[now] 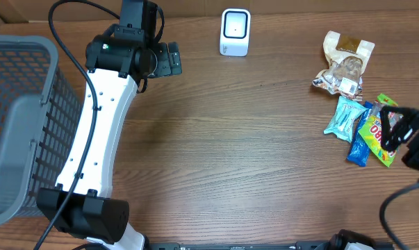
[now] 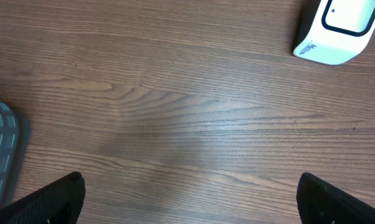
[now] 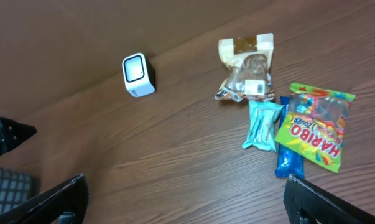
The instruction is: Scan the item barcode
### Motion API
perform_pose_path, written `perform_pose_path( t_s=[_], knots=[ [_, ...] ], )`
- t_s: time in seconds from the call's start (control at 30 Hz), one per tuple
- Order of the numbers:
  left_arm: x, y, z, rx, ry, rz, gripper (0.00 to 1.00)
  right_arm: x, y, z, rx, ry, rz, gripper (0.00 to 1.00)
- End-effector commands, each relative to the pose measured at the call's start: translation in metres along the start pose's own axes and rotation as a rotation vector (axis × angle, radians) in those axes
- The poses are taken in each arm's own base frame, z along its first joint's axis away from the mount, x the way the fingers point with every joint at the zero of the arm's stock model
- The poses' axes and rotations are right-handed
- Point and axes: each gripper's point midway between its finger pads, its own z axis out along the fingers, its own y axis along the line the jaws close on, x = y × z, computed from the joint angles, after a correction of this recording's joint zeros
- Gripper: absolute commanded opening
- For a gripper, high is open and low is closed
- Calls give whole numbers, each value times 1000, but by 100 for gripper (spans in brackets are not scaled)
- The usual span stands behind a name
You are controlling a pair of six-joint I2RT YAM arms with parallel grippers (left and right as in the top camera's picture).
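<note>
The white barcode scanner [image 1: 235,32] [image 2: 336,28] [image 3: 138,75] stands upright at the far middle of the table. At the right lie the items. There is a clear snack bag [image 1: 343,64] [image 3: 247,68], a teal packet [image 1: 345,117] [image 3: 264,125], a blue packet [image 1: 359,147] [image 3: 291,158] and a green Haribo bag [image 1: 373,133] [image 3: 316,127]. My right gripper [image 1: 393,128] [image 3: 186,182] hangs open over the Haribo bag's right part, holding nothing. My left gripper [image 1: 169,59] [image 2: 190,183] is open and empty over bare wood, left of the scanner.
A grey mesh basket [image 1: 14,125] [image 2: 0,143] [image 3: 7,183] fills the left edge of the table. The left arm's white link [image 1: 101,132] stretches from the near edge up toward the scanner. Bare wood lies between the scanner and the items.
</note>
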Motion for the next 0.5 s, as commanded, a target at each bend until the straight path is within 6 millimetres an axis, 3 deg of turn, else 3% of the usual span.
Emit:
perform_pose_path(
  t_s=[0.0,0.2,0.3,0.47],
  knots=[
    [-7,2,-10,2,-32,14,100,-1,-7,-8,52,-27,-16,100],
    [-7,2,-10,2,-32,14,100,-2,-18,-4,106,-29,-13,100],
    [-7,2,-10,2,-31,14,100,-13,-21,3,118,-83,-37,100],
    [-7,2,-10,2,-31,14,100,-15,-13,10,95,-181,-201,100]
  ],
)
